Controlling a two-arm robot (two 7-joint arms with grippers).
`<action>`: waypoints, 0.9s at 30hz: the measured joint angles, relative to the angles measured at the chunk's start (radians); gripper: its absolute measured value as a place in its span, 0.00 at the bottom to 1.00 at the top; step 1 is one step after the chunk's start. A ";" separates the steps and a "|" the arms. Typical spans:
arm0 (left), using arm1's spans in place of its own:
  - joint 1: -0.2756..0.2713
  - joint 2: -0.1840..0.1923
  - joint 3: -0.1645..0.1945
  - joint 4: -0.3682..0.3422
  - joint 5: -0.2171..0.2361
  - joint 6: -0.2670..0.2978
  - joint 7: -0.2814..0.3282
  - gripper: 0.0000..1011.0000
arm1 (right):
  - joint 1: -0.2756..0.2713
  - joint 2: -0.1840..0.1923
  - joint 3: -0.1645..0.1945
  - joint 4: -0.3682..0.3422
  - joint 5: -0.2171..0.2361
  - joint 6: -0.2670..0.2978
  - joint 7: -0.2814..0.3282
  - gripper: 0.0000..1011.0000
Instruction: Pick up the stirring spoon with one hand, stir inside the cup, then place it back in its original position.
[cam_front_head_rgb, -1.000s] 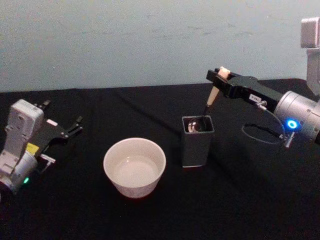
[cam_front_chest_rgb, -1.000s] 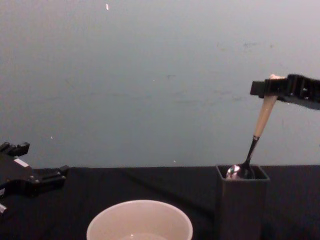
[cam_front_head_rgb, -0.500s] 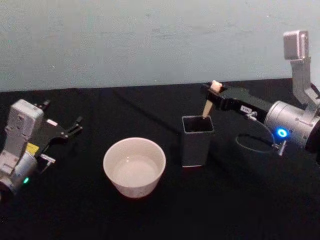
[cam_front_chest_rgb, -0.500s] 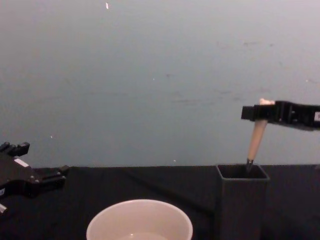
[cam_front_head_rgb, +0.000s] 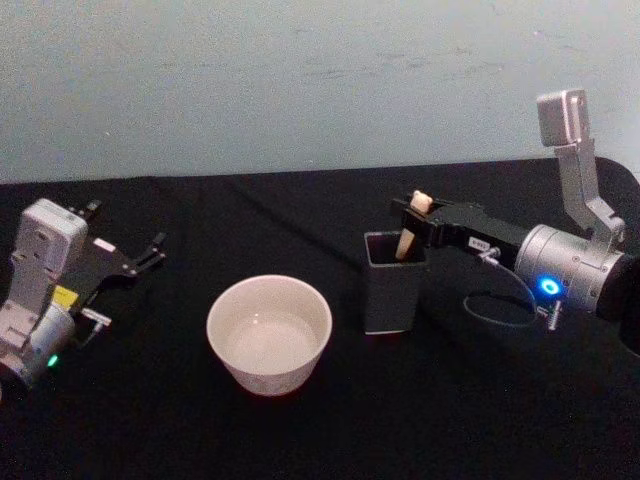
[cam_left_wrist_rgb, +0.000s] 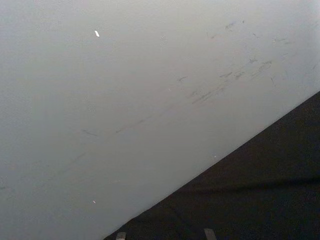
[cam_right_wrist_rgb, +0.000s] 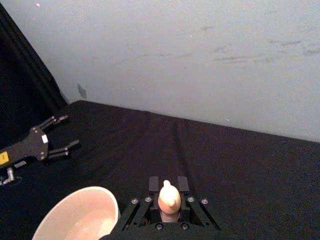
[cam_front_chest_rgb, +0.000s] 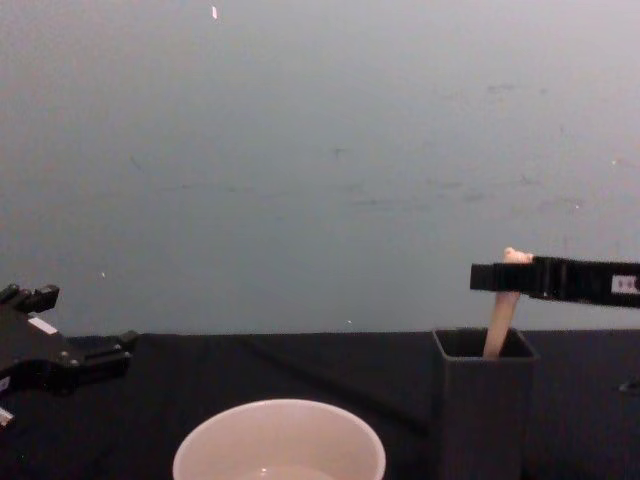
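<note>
The stirring spoon (cam_front_head_rgb: 404, 241) stands tilted in the dark grey square holder (cam_front_head_rgb: 392, 290), the original position. Only its beige-pink handle (cam_front_chest_rgb: 497, 328) and bear head (cam_right_wrist_rgb: 169, 197) rise above the rim; the bowl is hidden inside. My right gripper (cam_front_head_rgb: 416, 212) is shut on the top of the handle, just above the holder (cam_front_chest_rgb: 483, 410). The cream-white cup (cam_front_head_rgb: 268, 333) sits on the table to the left of the holder, also low in the chest view as the cup (cam_front_chest_rgb: 279, 443). My left gripper (cam_front_head_rgb: 148, 250) rests open at the far left, away from both.
A black cloth covers the table (cam_front_head_rgb: 330, 430), with a pale wall behind. The right arm's silver wrist with a blue light (cam_front_head_rgb: 565, 275) reaches in from the right. Free room lies in front of the cup and holder.
My right gripper has come down with the spoon. Its shiny bowl and dark neck, seen above the holder's rim a second ago, have sunk inside. The left arm has not moved.
</note>
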 joint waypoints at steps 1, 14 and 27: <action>0.000 0.000 0.000 0.000 0.000 0.000 0.000 0.99 | -0.001 -0.003 -0.001 0.003 -0.004 0.002 0.001 0.22; 0.000 0.000 0.000 0.000 0.000 0.000 0.000 0.99 | -0.005 -0.016 -0.001 0.021 -0.033 0.013 0.012 0.22; 0.000 0.000 0.000 0.000 0.000 0.000 0.000 0.99 | -0.007 -0.028 0.004 0.029 -0.051 0.031 0.015 0.22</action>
